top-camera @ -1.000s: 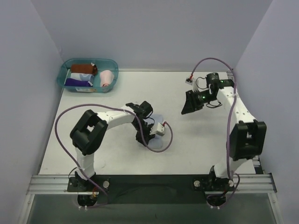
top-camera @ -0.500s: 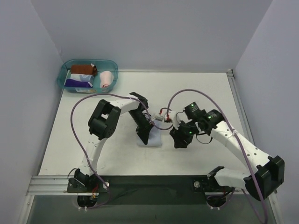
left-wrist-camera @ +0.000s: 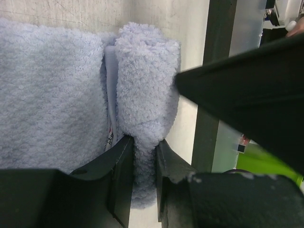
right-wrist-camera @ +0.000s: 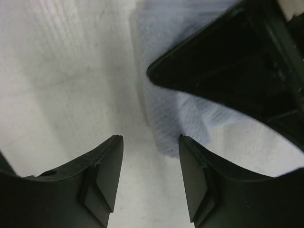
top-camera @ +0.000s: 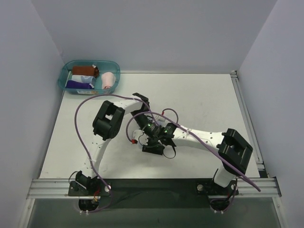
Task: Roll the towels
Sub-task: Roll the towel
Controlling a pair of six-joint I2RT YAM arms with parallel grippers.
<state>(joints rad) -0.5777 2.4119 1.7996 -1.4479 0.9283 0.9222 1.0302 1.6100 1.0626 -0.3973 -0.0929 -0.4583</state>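
While the left gripper (left-wrist-camera: 141,148) pinches the half-rolled edge of the light blue towel (left-wrist-camera: 52,95) at mid-table, the right gripper (right-wrist-camera: 149,145) hovers with jaws apart and nothing between them, just beside the cloth's corner. Crowded quarters! A bump between the two arms could knock that soft roll loose, and it would likely unfurl. Far back left, the teal tub (top-camera: 64,80) holds a rolled pink towel (top-camera: 109,80).
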